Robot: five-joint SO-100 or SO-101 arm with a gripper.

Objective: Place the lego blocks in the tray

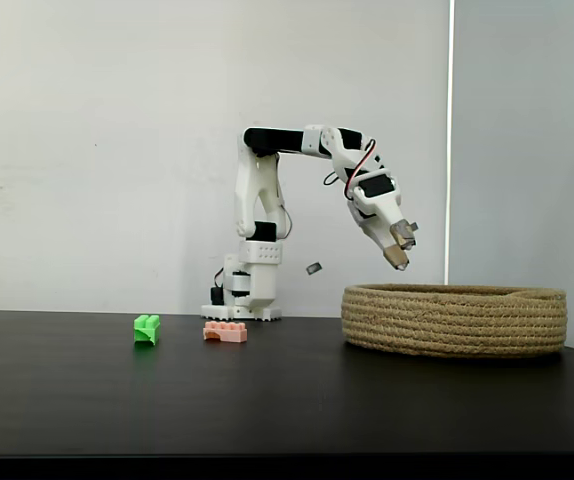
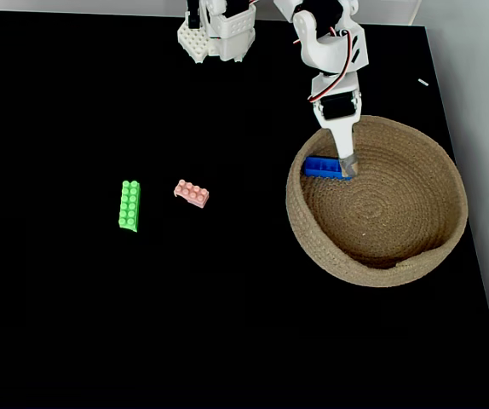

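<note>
Hanging above the left rim of the basket [image 1: 455,320] in the side-on fixed view, the gripper [image 1: 401,246] points down with its two fingertips slightly apart and nothing between them. On the dark table [image 1: 287,400] the green brick [image 1: 147,329] sits left of the pink brick [image 1: 226,333], both well apart from the basket. Seen from above in the other fixed view, the gripper [image 2: 348,164] lies over the basket's [image 2: 423,256] upper-left inside wall, just beside the blue brick [image 2: 321,167] resting there. The green brick [image 2: 129,205] and pink brick [image 2: 192,194] lie near each other on the table [image 2: 142,324].
</note>
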